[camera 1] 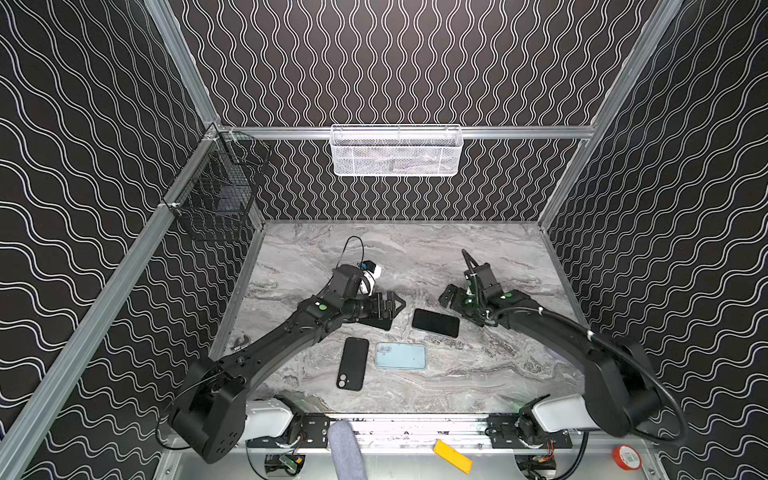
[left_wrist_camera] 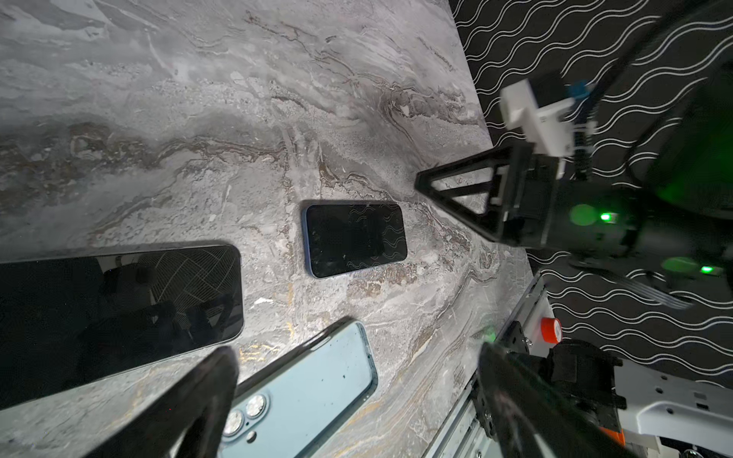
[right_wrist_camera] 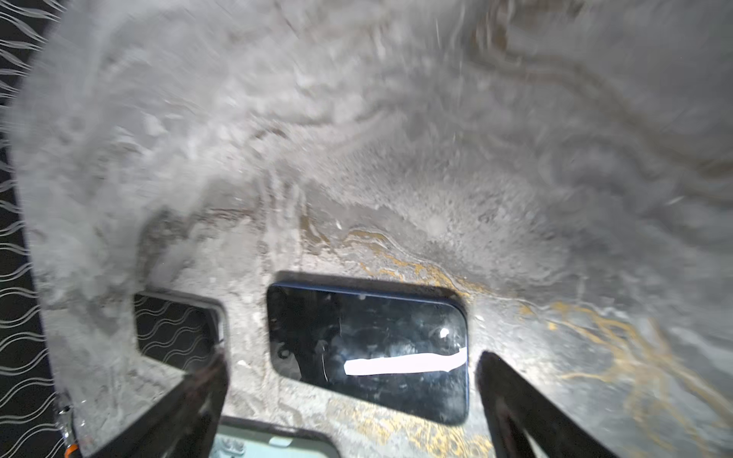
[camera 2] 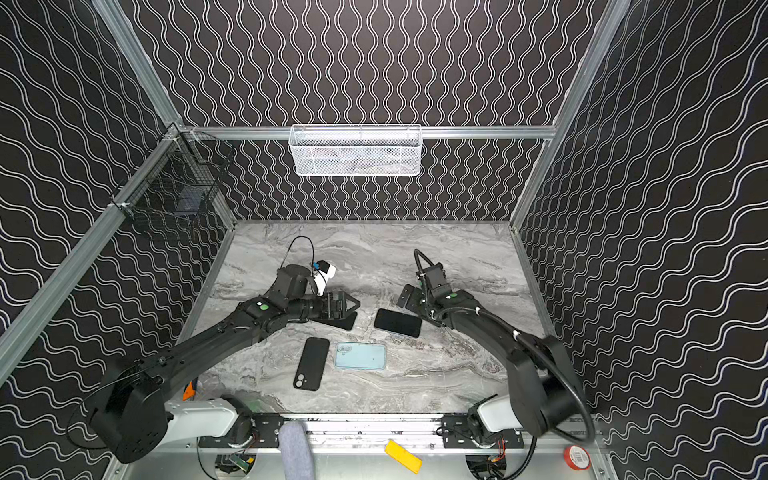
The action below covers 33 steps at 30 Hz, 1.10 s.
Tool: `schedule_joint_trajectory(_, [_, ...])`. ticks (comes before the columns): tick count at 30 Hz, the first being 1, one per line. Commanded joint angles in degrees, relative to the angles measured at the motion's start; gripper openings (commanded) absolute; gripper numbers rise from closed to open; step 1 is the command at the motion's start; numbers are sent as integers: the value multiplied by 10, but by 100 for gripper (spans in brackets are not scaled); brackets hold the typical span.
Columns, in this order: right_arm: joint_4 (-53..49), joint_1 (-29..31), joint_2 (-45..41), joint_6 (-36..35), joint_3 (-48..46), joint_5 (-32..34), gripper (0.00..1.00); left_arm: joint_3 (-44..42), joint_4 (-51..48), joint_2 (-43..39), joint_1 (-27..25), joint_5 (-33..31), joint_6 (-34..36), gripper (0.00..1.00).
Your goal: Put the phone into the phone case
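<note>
The grey marbled worktop point(camera 1: 478, 257) carries everything. The left arm point(camera 1: 282, 336) stretches low from its near-left base diagonally toward the middle, its wrist rolled so the left tool point(camera 1: 397, 306) lies on its side and points to the right. The right arm point(camera 1: 552, 328) arches up from its near-right base, bends sharply and reaches back to the left, with the right tool point(camera 1: 454, 300) tipped down and leftward. Both tools have their fingers spread wide apart and carry nothing. A large dark phone point(left_wrist_camera: 119, 317) lies screen-up, partly hidden beneath the left tool; contact cannot be told. The blue-edged phone point(camera 1: 435, 323) lies flat and screen-up near the middle, between the two tools and just beside the right tool's fingers. Nearer the bases, the light blue phone point(camera 1: 401, 356) lies face down. Just to its left lies the black phone case point(camera 1: 352, 363), lengthwise, its camera opening at the near end, with nothing on it.
</note>
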Motion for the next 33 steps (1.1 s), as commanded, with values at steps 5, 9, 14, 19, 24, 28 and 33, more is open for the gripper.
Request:
schedule_joint_trajectory(5, [-93, -4, -76, -10, -22, 54, 99, 8, 49, 46, -12, 25, -12, 98])
schedule_joint_trajectory(9, [-100, -7, -97, -3, -46, 44, 99, 4, 88, 92, -16, 68, -47, 98])
schedule_joint_trajectory(14, [-96, -8, -108, 2, -68, 24, 100, 14, 103, 135, -26, 85, -59, 95])
schedule_joint_trajectory(19, [-91, -26, -93, -5, -77, 4, 100, 39, 81, 169, -27, 105, -41, 96])
schedule_joint_trajectory(24, [-59, -31, -90, -4, -96, -24, 99, 62, 40, 197, -28, 116, -18, 99])
schedule_joint_trajectory(28, [-40, -44, -84, -3, -106, -48, 99, 60, 59, 206, -28, 136, -25, 98])
schedule_joint_trajectory(33, [-4, -63, -66, 4, -122, -92, 100, 72, 50, 222, -28, 141, -16, 99])
